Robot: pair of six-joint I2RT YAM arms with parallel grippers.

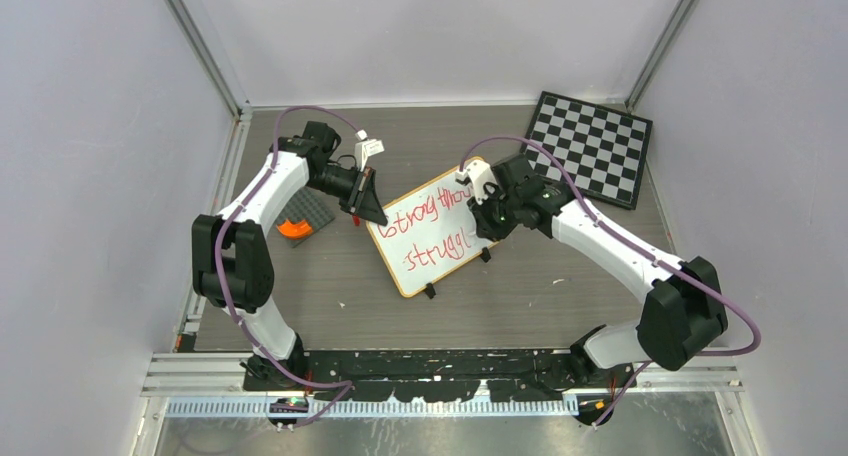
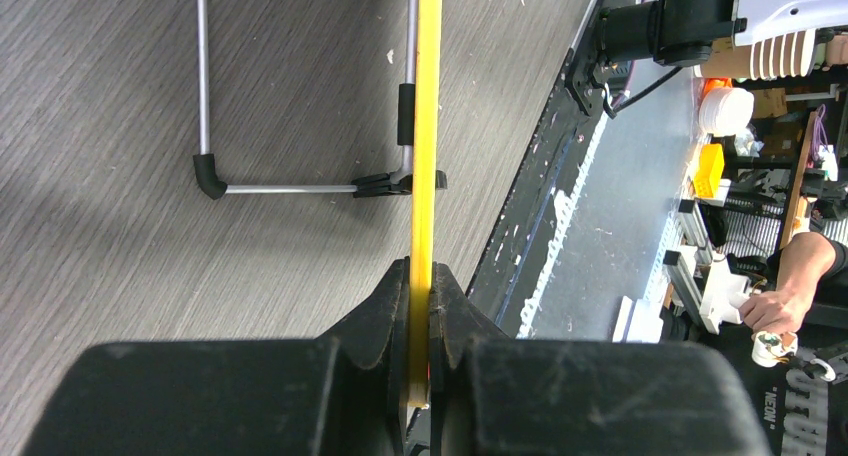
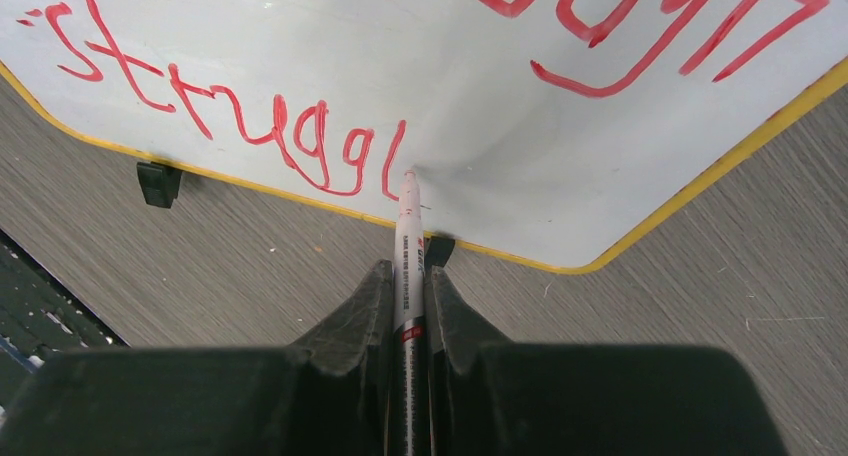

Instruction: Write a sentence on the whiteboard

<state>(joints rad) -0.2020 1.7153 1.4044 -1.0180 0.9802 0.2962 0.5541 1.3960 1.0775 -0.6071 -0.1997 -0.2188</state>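
The whiteboard point(image 1: 440, 238) with its yellow-orange rim stands propped in the table's middle. My left gripper point(image 1: 372, 214) is shut on the board's left edge, seen edge-on as a yellow strip point(image 2: 428, 146) between the jaws. The sentence point(image 1: 432, 226) is red handwriting in two lines, reading "strong throu" and "struggl" point(image 3: 250, 126). My right gripper point(image 1: 482, 216) is shut on a red marker point(image 3: 409, 266). The marker's tip touches the board just after the last "l", near the lower rim.
A black-and-white checkered board point(image 1: 592, 146) lies at the back right. An orange item on a dark grey pad point(image 1: 300, 221) sits inside the bend of the left arm. The board's wire stand and black feet point(image 2: 300, 181) rest on the wood-grain table.
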